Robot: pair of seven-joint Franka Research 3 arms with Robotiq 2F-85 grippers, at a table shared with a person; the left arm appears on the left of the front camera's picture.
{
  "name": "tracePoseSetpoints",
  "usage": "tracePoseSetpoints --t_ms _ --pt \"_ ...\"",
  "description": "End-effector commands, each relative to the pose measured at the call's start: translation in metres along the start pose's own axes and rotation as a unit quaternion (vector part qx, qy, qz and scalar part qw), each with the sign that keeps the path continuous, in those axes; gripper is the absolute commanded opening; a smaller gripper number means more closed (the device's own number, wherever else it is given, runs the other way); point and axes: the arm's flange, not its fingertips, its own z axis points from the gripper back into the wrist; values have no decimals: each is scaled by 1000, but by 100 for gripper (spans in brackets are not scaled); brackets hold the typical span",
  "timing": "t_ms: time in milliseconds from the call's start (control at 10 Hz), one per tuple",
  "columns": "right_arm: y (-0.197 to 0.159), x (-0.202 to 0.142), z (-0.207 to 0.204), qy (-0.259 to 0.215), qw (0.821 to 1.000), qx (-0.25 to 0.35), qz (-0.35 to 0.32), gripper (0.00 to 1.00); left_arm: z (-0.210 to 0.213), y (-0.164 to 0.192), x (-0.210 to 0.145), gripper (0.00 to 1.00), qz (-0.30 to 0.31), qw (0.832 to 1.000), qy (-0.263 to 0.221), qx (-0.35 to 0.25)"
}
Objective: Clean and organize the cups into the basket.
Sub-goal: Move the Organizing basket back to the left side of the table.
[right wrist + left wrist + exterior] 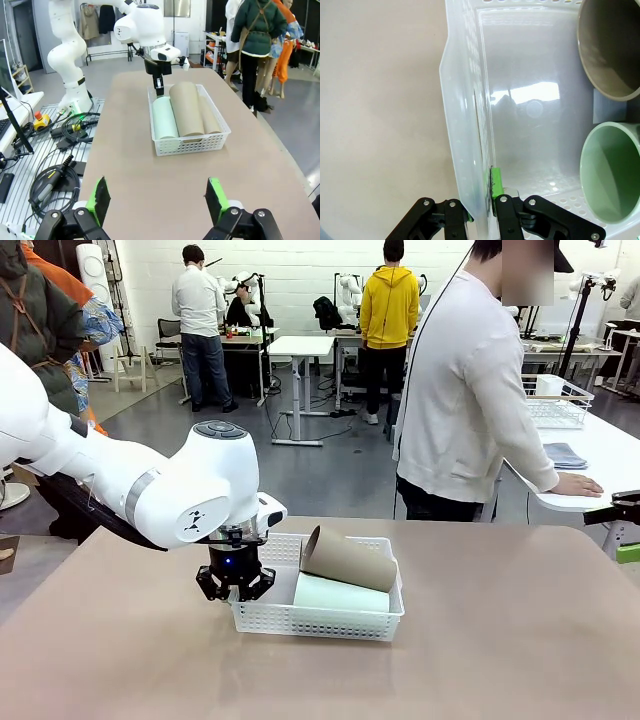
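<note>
White plastic basket [318, 618] sits mid-table, and the left gripper [481, 212] is clamped on its short end wall, one green pad [496, 186] inside the wall and the other outside, wall pinched thin between them. Cups lie on their sides inside, at the end away from that gripper: a mint green cup [340, 594] on the floor of the basket, a brown cup [348, 559] propped slanting over it. From the right wrist view there looks to be a second brown cup [209, 116] beside them, though it's partly hidden, so not sure.

Right gripper [160, 201] hangs well back from the basket with jaws wide apart, nothing between them.

Handling guess: basket is light, thin and flexy, so a one-wall pinch will likely bow the wall if dragged hard; keep the pull low and slow. Cups are light, crushable and round, so they'll probably roll or shift. Best hold for a cup is likely across the rim or mid-body, gently.
</note>
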Motion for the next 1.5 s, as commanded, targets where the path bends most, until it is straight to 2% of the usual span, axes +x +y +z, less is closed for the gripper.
tracePoseSetpoints --t_ms 0,300,400,500,600,700,800,900,1100,1200,1400 --pt "2 2 0 -7 1000 -2 6 100 2 -2 1 0 0 1000 -3 -1" --pt "0 0 0 0 1000 0 0 100 2 -2 1 0 0 1000 -3 -1" --pt "9 -8 27 -50 986 39 -154 100 2 -2 1 0 0 1000 -3 -1" --pt "16 -17 45 -53 959 31 -278 100 2 -2 1 0 0 1000 -3 -1" --pt "23 -24 60 -46 930 24 -364 100 2 -2 1 0 0 1000 -3 -1" --pt "32 -30 74 -57 894 40 -442 100 2 -2 1 0 0 1000 -3 -1" --pt "45 -32 92 -82 866 56 -491 100 2 -2 1 0 0 1000 -3 -1" --pt "56 -35 110 -79 847 52 -523 100 2 -2 1 0 0 1000 -3 -1" --pt "80 -40 146 -111 814 56 -567 100 2 -2 1 0 0 1000 -3 -1" --pt "89 -49 159 -120 801 57 -583 100 2 -2 1 0 0 1000 -3 -1" --pt "99 -69 174 -110 784 37 -610 100 2 -2 1 0 0 1000 -3 -1"
